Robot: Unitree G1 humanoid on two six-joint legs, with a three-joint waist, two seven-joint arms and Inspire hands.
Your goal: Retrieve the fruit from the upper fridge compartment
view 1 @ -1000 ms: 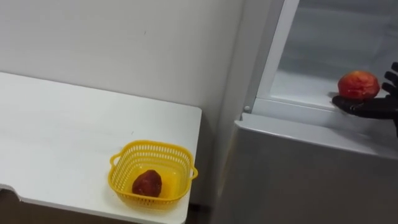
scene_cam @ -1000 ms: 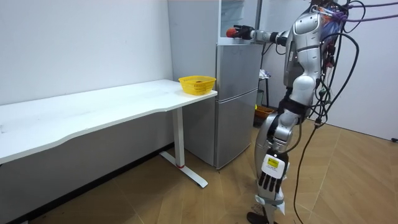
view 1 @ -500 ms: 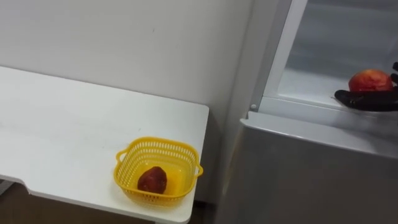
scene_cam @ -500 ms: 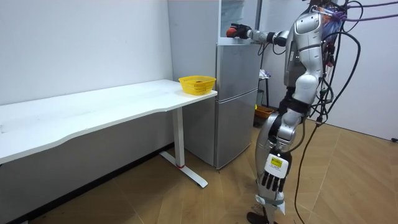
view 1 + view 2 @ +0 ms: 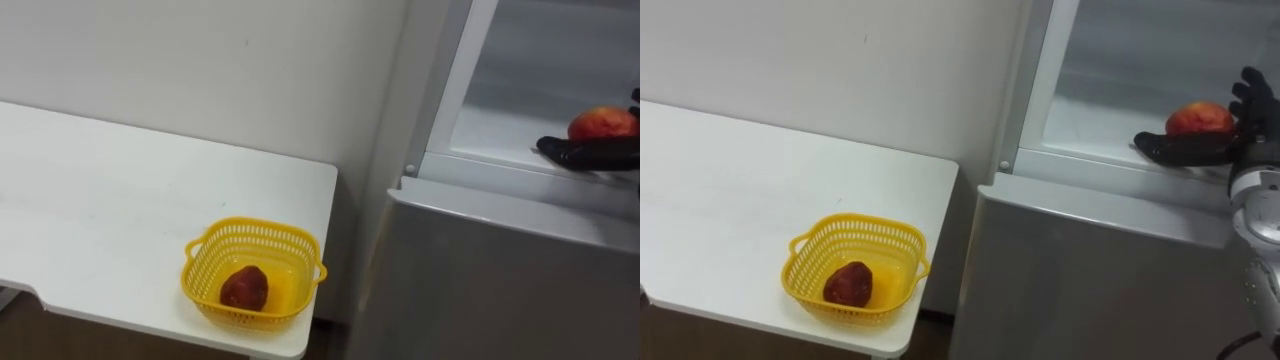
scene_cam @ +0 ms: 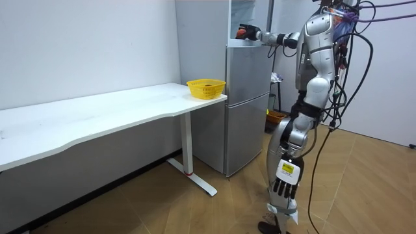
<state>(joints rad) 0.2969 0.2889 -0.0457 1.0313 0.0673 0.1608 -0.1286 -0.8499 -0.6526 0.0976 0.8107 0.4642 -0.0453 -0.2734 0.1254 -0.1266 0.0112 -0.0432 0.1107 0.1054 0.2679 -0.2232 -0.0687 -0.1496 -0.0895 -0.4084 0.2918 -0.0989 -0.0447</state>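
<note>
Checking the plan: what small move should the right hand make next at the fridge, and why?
Probably close the right hand: it cups the red fruit, which sits over the upper fridge shelf; the yellow basket waits to the left.

The silver-grey robot has a black right hand (image 5: 1200, 150).

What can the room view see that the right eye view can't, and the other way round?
Room view: the whole robot standing at the fridge, its left hand hanging low, the wooden floor. Right eye view: the dark red fruit inside the basket. Both: basket, table, fridge, and the right hand at an orange-red fruit.
</note>
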